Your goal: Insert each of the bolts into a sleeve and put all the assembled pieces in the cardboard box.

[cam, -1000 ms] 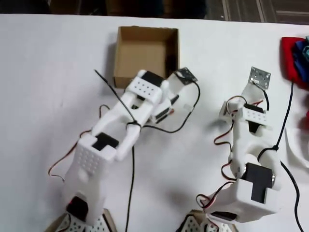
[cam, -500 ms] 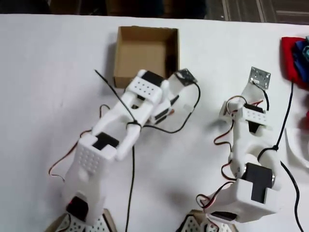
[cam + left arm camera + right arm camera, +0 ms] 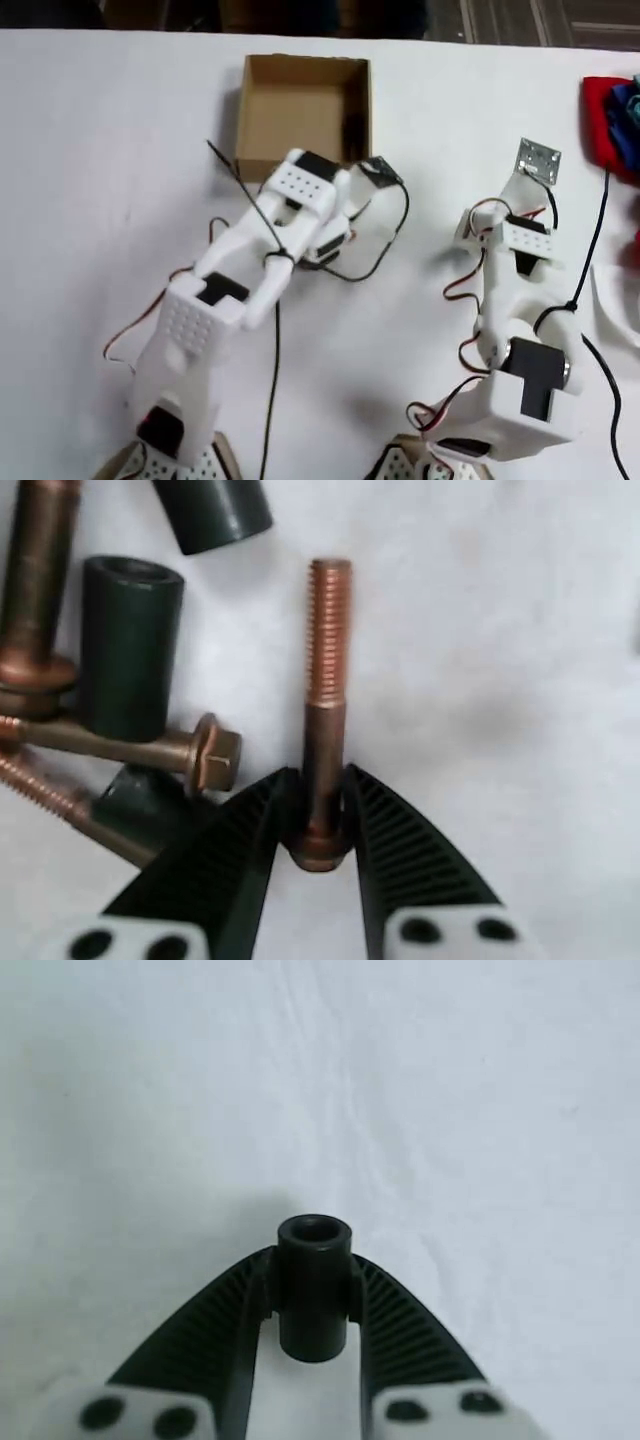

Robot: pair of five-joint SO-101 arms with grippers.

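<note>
Left arm [image 3: 245,265] stretches diagonally toward the open brown cardboard box [image 3: 296,118] at upper centre of the high view. Left gripper [image 3: 318,780] nearly closed, pinching a copper-coloured threaded bolt [image 3: 327,650] by its head end; shank points straight away from the gripper. Right gripper [image 3: 312,1258] clamps a short black cylindrical sleeve [image 3: 313,1305], bore seemingly facing outward.

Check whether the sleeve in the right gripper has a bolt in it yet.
Not yet: the sleeve shows an open, hollow bore, and the left gripper holds a bare bolt.

White table [image 3: 100,150]: cardboard box [image 3: 297,120] far side, red cloth [image 3: 606,118] right edge, loose bolts [image 3: 125,743], dark sleeves [image 3: 130,650].
</note>
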